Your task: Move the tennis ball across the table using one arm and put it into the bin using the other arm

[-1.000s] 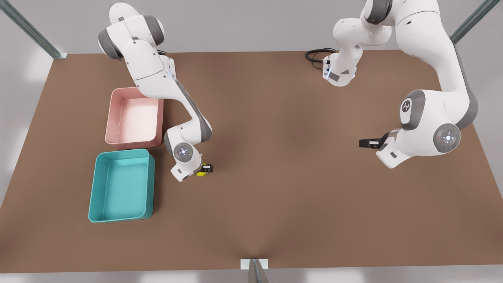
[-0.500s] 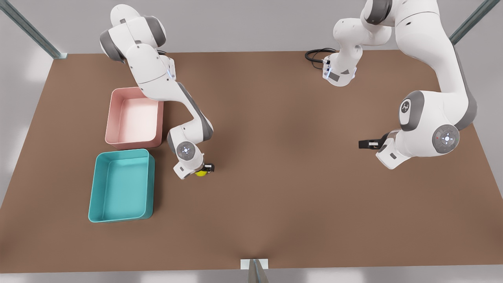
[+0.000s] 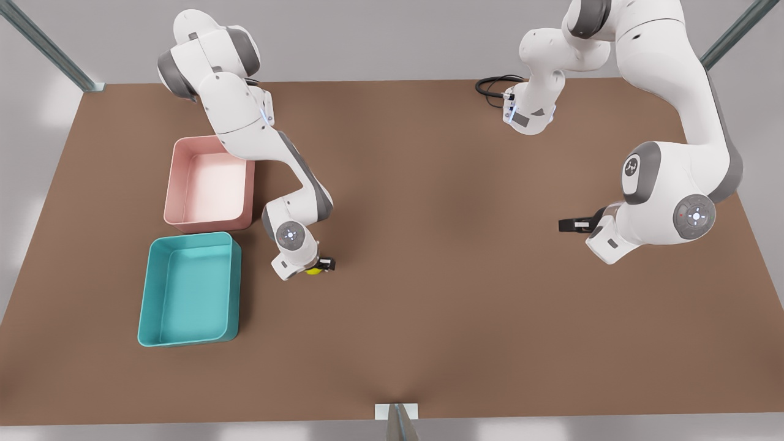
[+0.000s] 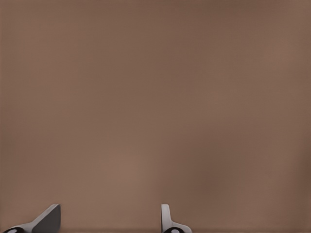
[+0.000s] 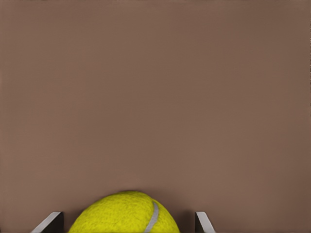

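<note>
Teal rectangular plastic bin [image 3: 188, 289] sits left on the brown matte desk [image 3: 429, 306]. Just right of it, right pincer [image 3: 320, 265] straddles the yellow-green fuzzy tennis ball [image 5: 127, 213], fingers not touching, ball probably on the desk. Far right, left pincer [image 3: 569, 225] waits open, empty.

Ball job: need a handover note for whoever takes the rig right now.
Right end effector: open, low, fingers straddling the ball, a gap on each side, so no grip.
Left end effector: open, empty, waiting on the front view's right.
Ball: on the table, a short way to the front view's right of the bin.
Done: ball sits on the bin's side of the table.
Left: close on ball, lift, carry over the bin, release.
</note>
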`<state>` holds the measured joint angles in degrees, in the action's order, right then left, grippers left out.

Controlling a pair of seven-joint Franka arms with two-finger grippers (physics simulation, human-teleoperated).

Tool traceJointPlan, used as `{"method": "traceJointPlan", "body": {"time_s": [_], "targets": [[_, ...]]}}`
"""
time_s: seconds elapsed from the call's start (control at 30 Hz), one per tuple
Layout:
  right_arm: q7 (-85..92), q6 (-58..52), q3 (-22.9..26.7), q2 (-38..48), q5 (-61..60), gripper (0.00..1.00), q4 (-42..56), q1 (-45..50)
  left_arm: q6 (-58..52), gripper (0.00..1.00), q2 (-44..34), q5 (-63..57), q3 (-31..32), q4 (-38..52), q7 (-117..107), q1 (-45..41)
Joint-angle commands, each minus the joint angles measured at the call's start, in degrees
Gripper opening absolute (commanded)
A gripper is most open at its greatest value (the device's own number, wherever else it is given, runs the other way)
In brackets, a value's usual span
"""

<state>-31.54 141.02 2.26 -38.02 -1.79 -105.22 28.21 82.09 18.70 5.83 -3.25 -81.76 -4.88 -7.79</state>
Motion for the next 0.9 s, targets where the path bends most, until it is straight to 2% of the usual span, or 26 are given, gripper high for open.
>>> {"method": "traceJointPlan", "body": {"time_s": [0.0, 0.1, 0.2, 0.33, 0.5, 0.67, 0.77, 0.87], "targets": [[-0.5, 0.2, 0.0, 0.1, -0.1, 1.0, 0.1, 0.0, 0.0, 1.0, -0.1, 0.0, 0.0, 0.0, -0.6, 0.0], [-0.5, 0.2, -0.1, 0.0, -0.1, 1.0, 0.2, 0.0, 0.0, 1.0, -0.1, 0.0, 0.0, 0.0, -0.6, 0.0], [-0.4, 0.2, 0.0, -0.1, -0.1, 0.76, 0.3, 0.0, -0.2, 1.0, -0.2, 0.0, 0.0, 0.0, -0.6, 0.0], [0.0, -0.4, -0.1, 0.8, -0.1, 0.61, 0.2, 0.1, 0.1, 1.0, -0.1, 0.0, 0.0, 0.0, -0.6, 0.0], [2.4, -2.2, -0.1, 4.0, 0.0, 0.6, 0.6, -0.4, 0.4, 1.0, 0.0, 0.0, 0.0, 0.0, -0.6, 0.1], [24.6, -8.4, 0.7, 5.6, 0.8, 0.6, 9.0, -4.7, 0.4, 1.0, 0.0, 0.0, 0.0, 0.0, -0.6, 0.1], [32.5, -15.9, 4.3, 7.3, 4.0, 0.6, 13.0, -5.4, 0.2, 1.0, -0.1, 0.0, 0.0, 0.0, -0.6, 0.1], [45.2, -19.1, 4.9, 10.0, 4.0, 0.6, 13.2, -12.6, 0.4, 1.0, 0.0, 0.0, 0.0, 0.0, -0.6, 0.1]]}}
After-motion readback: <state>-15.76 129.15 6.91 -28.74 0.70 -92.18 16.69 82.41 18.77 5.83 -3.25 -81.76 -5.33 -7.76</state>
